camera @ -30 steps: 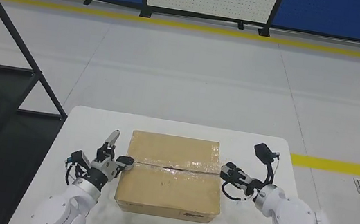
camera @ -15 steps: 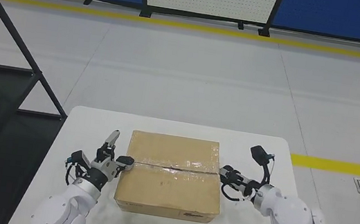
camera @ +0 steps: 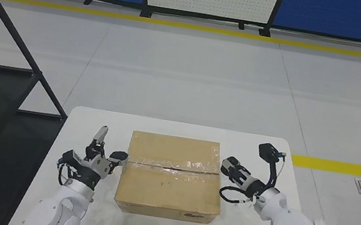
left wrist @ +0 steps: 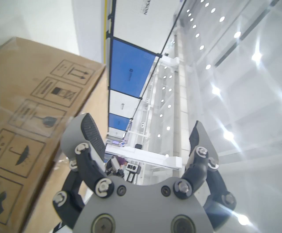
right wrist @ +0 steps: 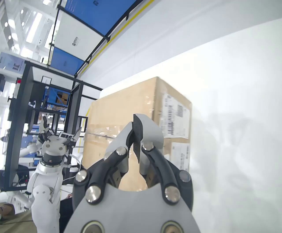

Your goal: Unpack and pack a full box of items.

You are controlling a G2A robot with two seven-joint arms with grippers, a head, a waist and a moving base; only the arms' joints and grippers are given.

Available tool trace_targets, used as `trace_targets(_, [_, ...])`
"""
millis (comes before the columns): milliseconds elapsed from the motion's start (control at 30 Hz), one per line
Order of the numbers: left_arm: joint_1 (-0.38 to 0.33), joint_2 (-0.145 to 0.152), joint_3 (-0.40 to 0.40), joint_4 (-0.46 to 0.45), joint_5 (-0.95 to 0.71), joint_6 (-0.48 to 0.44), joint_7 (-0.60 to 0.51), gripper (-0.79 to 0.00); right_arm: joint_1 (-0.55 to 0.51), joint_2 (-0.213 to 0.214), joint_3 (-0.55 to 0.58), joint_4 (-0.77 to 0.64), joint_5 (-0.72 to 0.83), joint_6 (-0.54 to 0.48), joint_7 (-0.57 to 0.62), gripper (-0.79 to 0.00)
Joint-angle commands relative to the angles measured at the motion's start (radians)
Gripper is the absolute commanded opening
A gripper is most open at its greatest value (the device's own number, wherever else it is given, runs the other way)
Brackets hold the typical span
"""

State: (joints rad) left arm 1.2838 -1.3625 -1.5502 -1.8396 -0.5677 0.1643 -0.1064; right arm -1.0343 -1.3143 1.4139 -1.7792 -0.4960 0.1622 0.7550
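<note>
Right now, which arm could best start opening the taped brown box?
Probably right. The right pincer, shut, points at the brown cardboard box, near its clear tape seam. The left pincer is open beside the box, aimed upward.

The box [camera: 170,181] is plain brown cardboard — glossy clear tape [camera: 172,169] runs along its top seam. Its side beside the left gripper [left wrist: 143,125] carries black outlined symbols [left wrist: 57,88]; the side ahead of the right gripper [right wrist: 136,128] bears white labels [right wrist: 176,114] with black print. Both grippers are silver-grey with black links [left wrist: 88,170] and ribbed black pads [left wrist: 90,130]. The table [camera: 246,143] is white.
</note>
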Motion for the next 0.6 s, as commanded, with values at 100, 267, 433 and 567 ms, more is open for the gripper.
trace_targets(100, [0.07, -0.004, -0.069, -0.062, -0.083, -0.132, 0.051, 0.0, 0.106, -0.013, -0.118, 0.045, 0.015, -0.005, 0.004, -0.785])
trace_targets(267, [0.127, -0.012, -0.105, -0.085, -0.168, -0.234, 0.117, 0.0, 0.106, -0.013, -0.118, 0.045, 0.015, -0.005, 0.004, -0.114])
trace_targets(433, [0.127, -0.012, -0.105, -0.085, -0.168, -0.234, 0.117, 0.0, 0.106, -0.013, -0.118, 0.045, 0.015, -0.005, 0.004, -0.114])
trace_targets(567, [0.127, -0.012, -0.105, -0.085, -0.168, -0.234, 0.117, 0.0, 0.106, -0.013, -0.118, 0.045, 0.015, -0.005, 0.004, -0.114])
